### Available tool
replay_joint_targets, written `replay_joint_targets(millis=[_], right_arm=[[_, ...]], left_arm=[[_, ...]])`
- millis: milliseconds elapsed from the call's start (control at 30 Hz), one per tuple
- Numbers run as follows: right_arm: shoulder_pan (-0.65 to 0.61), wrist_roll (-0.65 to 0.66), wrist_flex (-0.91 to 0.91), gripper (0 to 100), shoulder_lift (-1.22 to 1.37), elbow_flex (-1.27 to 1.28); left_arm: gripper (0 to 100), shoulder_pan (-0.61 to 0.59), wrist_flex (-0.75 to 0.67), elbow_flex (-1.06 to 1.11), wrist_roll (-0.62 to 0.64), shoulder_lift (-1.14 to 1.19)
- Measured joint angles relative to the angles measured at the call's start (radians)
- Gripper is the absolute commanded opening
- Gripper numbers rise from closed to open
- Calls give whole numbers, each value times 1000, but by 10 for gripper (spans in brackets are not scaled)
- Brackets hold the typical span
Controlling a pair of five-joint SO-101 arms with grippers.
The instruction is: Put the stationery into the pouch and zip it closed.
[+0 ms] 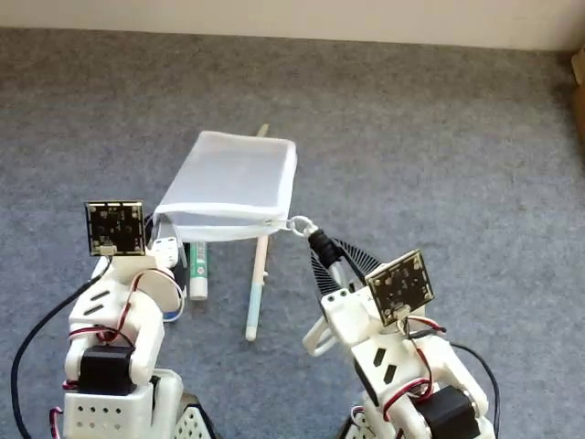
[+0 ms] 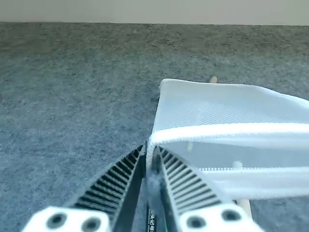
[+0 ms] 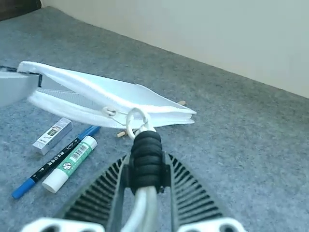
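1. Clamped in right fingers [image 3: 188,193]: black zip pull [image 3: 146,159], at the 4 o'clock corner of the pouch [image 1: 233,183].
2. Pinching its 8 o'clock corner: left fingers [image 2: 116,179].
3. Along its 6 o'clock edge lie pens [image 1: 258,283]; bare worktop [image 1: 457,137] spreads from 12 to 3 o'clock.

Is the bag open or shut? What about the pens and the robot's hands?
pouch: unzipped, mouth open, held at both ends.
left gripper: shut on the pouch's corner.
right gripper: shut on the black zip pull.
marker: lying on the carpet, outside the pouch.
blue pen: beside the marker, outside.
small box: on the carpet, outside.
long pen: on the carpet, partly under the pouch.
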Motion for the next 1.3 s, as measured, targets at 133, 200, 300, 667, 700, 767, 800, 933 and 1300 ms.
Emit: replay_joint_targets(millis=[133,200,300,667,700,767,800,933,1300], right_arm=[[9,-2,28,5,-8,0],[2,-2,51,5,-9,0],[-48,-2,89,5,-9,-2],[-123,8,173,5,-11,-84],[-124,8,173,5,-11,-84],[-124,8,173,5,-11,-84],[-124,8,173,5,-11,-84],[-124,8,173,6,-11,-84],[-126,8,144,139,-12,-84]], left_arm=[[213,40,-2,48,-31,0],[213,49,-11,75,-34,3],[213,48,-57,95,-34,3],[135,117,-187,193,-97,3],[111,123,-198,199,-109,3],[70,127,-207,201,-127,3],[51,126,-210,201,-130,3],[6,126,-210,201,-135,3],[7,124,-25,11,-58,3]])
